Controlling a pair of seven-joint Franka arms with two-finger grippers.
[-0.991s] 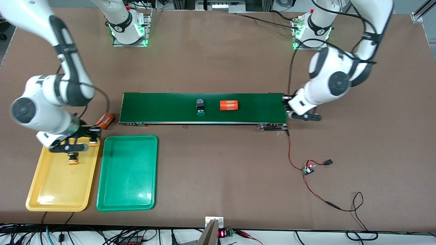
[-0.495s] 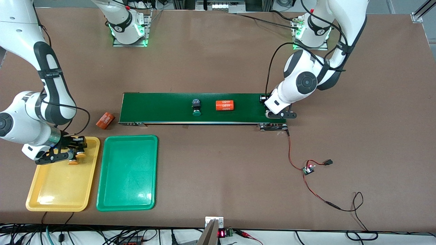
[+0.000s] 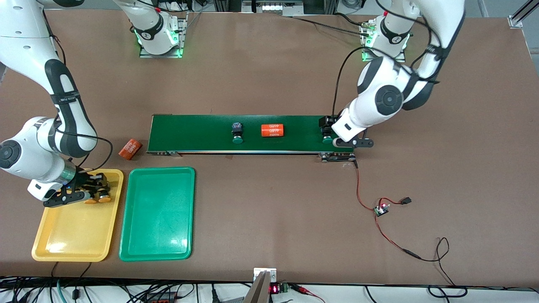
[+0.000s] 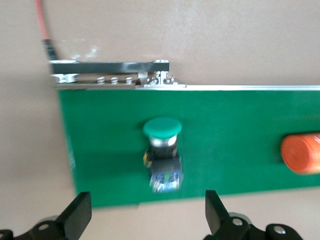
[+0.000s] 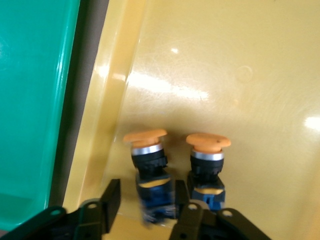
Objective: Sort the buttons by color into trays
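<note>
Two yellow-orange-capped buttons lie side by side in the yellow tray, at its edge nearest the belt. My right gripper is low over them, open, its fingers either side of one button's body with a gap; the other button lies beside it. The green tray holds nothing. One green-capped button lies on the belt's left-arm end, below my open left gripper. Another green button lies mid-belt.
The dark-green conveyor belt crosses the table's middle. One orange numbered cylinder lies on it, between the two green buttons. Another cylinder lies on the table off the belt's right-arm end. Red wires and a small board lie toward the left arm's end.
My right gripper came down into the yellow tray and opened around the second orange button. My left gripper moved over the belt's end and opened, leaving a green button. Belt items shifted toward the right arm's end.
</note>
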